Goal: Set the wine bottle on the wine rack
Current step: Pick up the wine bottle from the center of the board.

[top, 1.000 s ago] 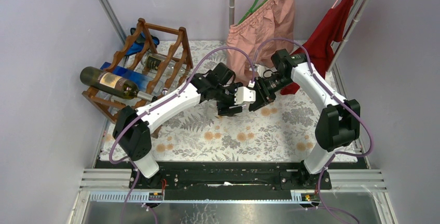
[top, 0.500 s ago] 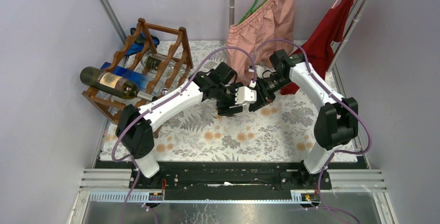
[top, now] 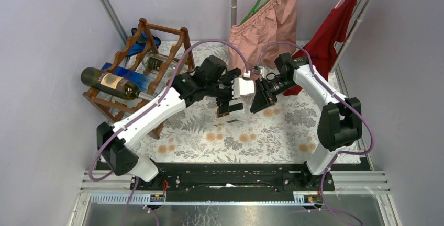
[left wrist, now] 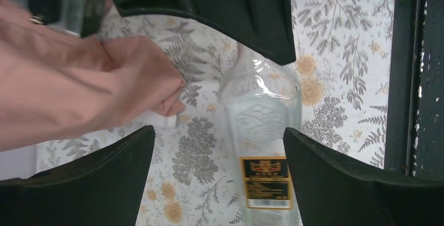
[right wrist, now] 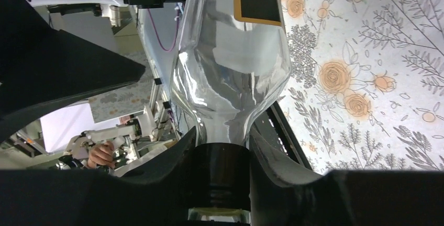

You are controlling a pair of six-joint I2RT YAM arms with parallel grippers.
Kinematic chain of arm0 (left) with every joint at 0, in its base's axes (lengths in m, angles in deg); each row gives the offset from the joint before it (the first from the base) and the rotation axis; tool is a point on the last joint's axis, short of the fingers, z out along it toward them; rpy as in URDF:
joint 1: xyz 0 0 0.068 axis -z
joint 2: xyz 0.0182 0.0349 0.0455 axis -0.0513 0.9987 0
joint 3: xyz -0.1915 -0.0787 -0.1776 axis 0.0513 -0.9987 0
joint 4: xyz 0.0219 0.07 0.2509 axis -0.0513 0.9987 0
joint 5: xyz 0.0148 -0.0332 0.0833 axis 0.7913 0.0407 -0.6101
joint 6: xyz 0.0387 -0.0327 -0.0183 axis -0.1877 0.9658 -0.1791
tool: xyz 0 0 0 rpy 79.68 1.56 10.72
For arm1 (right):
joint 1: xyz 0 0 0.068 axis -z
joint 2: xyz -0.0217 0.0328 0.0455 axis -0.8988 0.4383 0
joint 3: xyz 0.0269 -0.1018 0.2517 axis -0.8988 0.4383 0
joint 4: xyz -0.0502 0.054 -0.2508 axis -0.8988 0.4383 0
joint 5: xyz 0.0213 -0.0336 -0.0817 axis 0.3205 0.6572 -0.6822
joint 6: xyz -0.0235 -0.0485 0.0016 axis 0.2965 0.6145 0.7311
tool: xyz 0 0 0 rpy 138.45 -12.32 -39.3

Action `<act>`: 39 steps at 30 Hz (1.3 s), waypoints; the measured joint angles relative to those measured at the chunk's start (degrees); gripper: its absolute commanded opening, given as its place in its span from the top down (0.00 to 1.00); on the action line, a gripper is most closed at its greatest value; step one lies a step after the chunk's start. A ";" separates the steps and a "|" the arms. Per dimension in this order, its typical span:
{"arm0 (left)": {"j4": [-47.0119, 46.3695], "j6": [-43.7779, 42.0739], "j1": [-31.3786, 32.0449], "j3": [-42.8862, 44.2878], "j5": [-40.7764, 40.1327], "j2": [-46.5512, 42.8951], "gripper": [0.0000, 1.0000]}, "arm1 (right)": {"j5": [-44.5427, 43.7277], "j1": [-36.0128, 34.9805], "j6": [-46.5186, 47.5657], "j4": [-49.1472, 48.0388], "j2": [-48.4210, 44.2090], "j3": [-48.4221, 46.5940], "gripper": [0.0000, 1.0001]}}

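The clear wine bottle (right wrist: 230, 64) is at mid-table over the flowered tablecloth (top: 293, 132), well apart from the wine rack (top: 181, 45) at the far left. Its black, gold-edged label (left wrist: 267, 181) is too small to read. The right gripper (right wrist: 220, 158) clamps its neck. The left gripper (left wrist: 219, 132) stands wide open above its body.

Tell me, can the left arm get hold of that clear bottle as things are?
Probably yes. The left gripper is open, and the clear bottle shows in the gap between its fingers with nothing in between. The right gripper clamps only the neck, leaving the body free.
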 measured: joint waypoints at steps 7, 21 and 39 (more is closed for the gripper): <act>-2.12 5.33 0.00 1.44 1.27 -4.02 0.01 | 3.98 1.07 0.48 0.11 -0.37 0.26 1.00; -5.09 18.56 0.00 1.60 1.49 -14.21 0.01 | 7.41 2.97 5.44 5.27 -0.48 -3.21 1.00; -8.55 35.26 0.00 14.23 -13.94 -16.92 0.02 | 12.41 6.21 -8.79 -4.13 -0.57 -6.36 1.00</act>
